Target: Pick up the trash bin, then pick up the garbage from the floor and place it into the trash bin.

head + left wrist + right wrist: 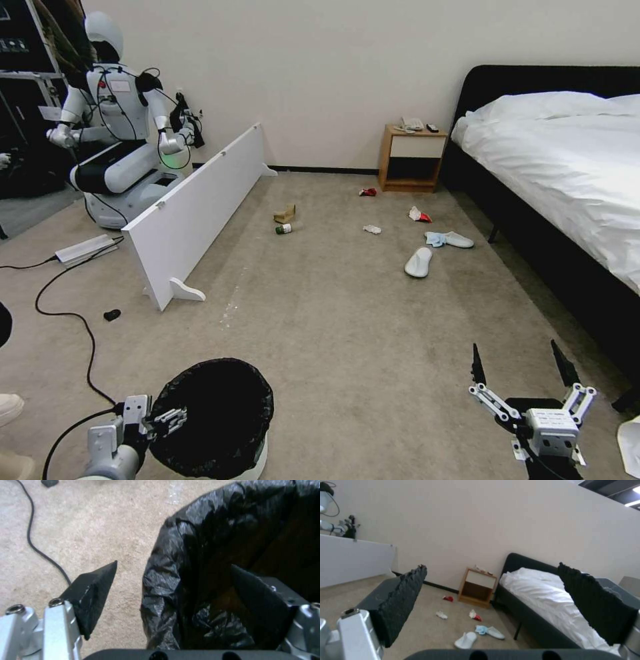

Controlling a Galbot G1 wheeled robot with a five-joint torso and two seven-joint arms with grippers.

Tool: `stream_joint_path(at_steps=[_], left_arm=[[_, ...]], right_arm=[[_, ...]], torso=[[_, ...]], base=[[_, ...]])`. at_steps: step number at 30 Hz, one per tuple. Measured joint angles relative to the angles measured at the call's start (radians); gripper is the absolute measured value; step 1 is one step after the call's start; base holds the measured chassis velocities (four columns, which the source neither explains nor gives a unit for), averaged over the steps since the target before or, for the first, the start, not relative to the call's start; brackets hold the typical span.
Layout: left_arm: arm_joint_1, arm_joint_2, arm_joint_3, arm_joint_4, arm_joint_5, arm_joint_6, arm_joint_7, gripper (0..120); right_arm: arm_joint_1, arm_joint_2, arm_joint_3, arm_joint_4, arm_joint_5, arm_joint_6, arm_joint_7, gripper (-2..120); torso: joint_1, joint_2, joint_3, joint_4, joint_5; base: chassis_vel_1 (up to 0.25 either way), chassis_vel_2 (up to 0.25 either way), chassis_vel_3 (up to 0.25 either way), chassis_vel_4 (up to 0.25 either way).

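Head view: left hand spread, straddling trash bin rim; right hand spread, well apart.

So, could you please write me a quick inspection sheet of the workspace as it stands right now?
Surface: beige carpet floor, faint pale scuffs.
Job's things: trash bin with black liner, near left; slippers, blue cloth, tissue, snack packet, red can, paper bag, green-capped bottle scattered farther off.
Clutter: white panel standing on edge.
Grippers: left gripper open, straddling the bin's rim; right gripper open, empty.
Cables: black cable left.
Surroundings: bed, nightstand, another robot.
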State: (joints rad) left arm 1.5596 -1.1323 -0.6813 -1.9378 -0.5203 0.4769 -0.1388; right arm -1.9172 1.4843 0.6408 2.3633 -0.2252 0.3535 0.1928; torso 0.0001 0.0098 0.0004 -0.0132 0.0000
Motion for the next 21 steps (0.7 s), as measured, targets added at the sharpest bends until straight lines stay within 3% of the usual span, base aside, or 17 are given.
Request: stream_joint_path(at_steps=[12, 15, 18, 21], left_arm=[[-0.020, 0.001, 0.019, 0.035, -0.002, 0.010, -0.001, 65], [-0.027, 0.002, 0.023, 0.051, -0.001, 0.012, -0.002, 48], [-0.028, 0.003, 0.023, 0.054, 0.000, 0.012, -0.002, 43], [-0.030, 0.003, 0.023, 0.064, 0.002, 0.011, -0.001, 30]], right_arm=[[0.000, 0.001, -0.003, 0.001, 0.001, -0.001, -0.001, 100], [-0.001, 0.000, -0.002, 0.006, 0.003, -0.002, -0.001, 100], [-0.001, 0.000, -0.002, 0.008, 0.004, -0.002, -0.001, 100], [-0.002, 0.000, -0.003, 0.010, 0.005, -0.003, -0.001, 100]], torso=[[0.000, 0.000, 0.000, 0.0000, 0.0000], [0.000, 0.000, 0.000, 0.0000, 0.0003], [0.000, 0.000, 0.000, 0.0000, 0.0003], [0.000, 0.000, 0.000, 0.0000, 0.0005]], base=[[0.000, 0.000, 0.000, 0.000], [0.000, 0.000, 0.000, 0.000], [0.000, 0.000, 0.000, 0.000], [0.000, 0.000, 0.000, 0.000]])
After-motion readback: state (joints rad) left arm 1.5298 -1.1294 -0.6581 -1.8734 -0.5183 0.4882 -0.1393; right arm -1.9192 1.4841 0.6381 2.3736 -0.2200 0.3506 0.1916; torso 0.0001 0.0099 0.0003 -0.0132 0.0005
